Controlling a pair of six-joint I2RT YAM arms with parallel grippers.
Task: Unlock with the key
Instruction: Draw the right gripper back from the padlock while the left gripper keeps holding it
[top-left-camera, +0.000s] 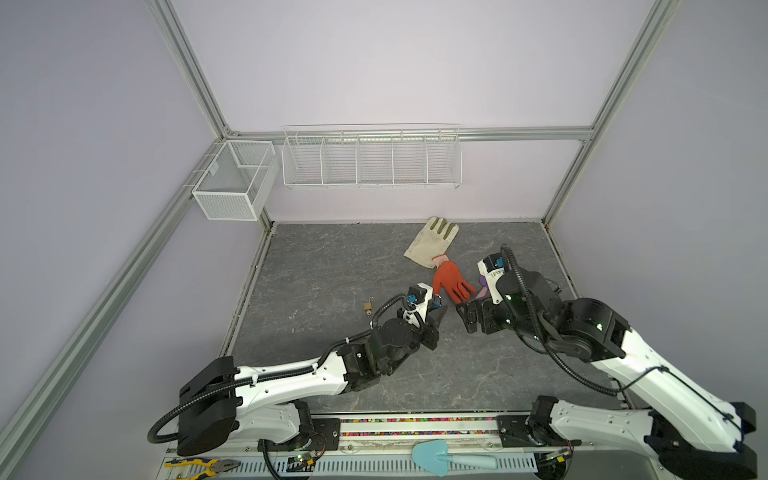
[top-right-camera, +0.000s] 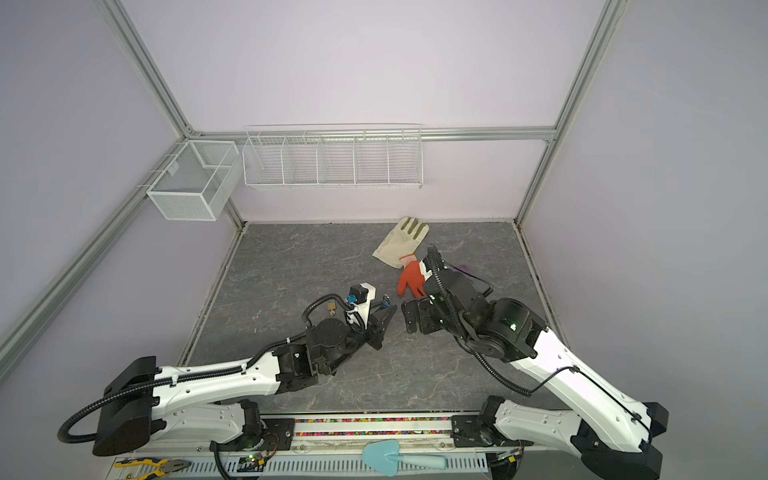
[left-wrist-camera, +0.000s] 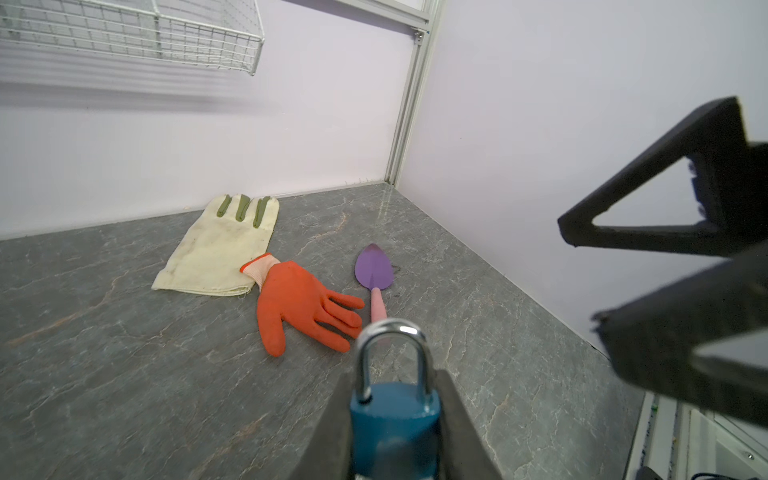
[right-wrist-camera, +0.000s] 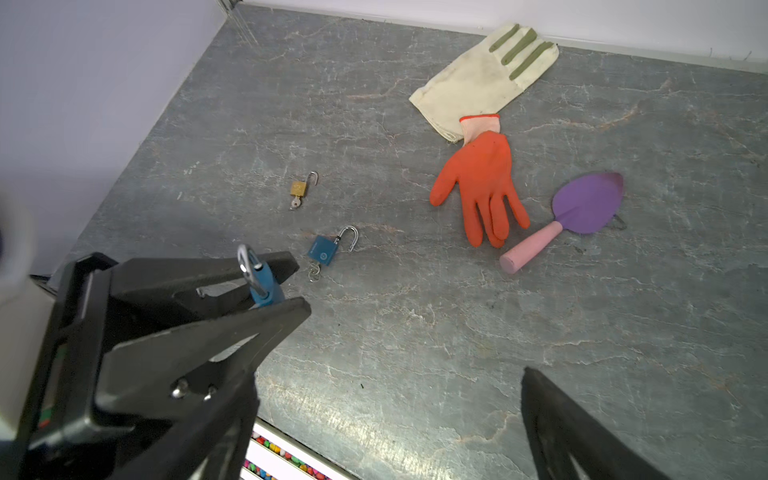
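My left gripper (left-wrist-camera: 395, 432) is shut on a blue padlock (left-wrist-camera: 395, 415) with its steel shackle pointing away from the wrist. The same held padlock (right-wrist-camera: 262, 286) shows in the right wrist view between the left fingers. Its key is hidden, and I cannot tell whether its shackle is seated. My right gripper (right-wrist-camera: 386, 440) stands open and empty just right of it, fingers wide apart; in both top views the two grippers (top-left-camera: 439, 311) (top-left-camera: 467, 318) face each other closely. A second blue padlock (right-wrist-camera: 326, 249) and a brass padlock (right-wrist-camera: 299, 189) lie on the table, shackles open, a small key (right-wrist-camera: 296, 203) in the brass one.
An orange glove (right-wrist-camera: 482, 178), a cream glove (right-wrist-camera: 486, 79) and a purple trowel with a pink handle (right-wrist-camera: 582, 208) lie behind the grippers. One white wire basket hangs on the back wall, another on the left wall. A teal trowel (top-left-camera: 440, 457) and pliers (top-left-camera: 203, 465) rest on the front rail.
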